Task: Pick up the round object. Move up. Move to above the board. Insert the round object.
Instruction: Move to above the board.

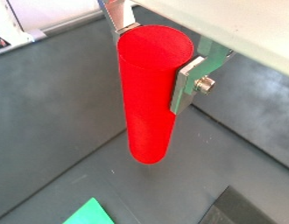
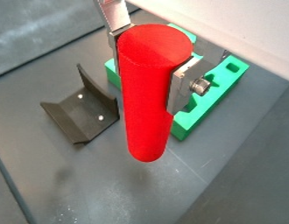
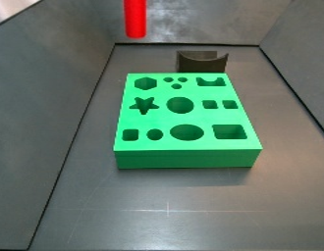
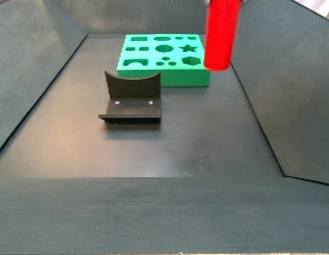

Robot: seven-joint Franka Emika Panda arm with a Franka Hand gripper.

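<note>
the gripper, fingers clamped on the round object, hangs high beside the board; carry it level over the board's round hole, keeping it upright.

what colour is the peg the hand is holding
Bright red. The round object, clamped in the hand, shows best in a wrist view.

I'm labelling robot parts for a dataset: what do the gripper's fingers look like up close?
In both wrist views the gripper has flat, silver metal plate fingers. One finger carries a small silver bolt head on its outer face. No cables or markings are visible, and the side views do not show the gripper itself.
</note>
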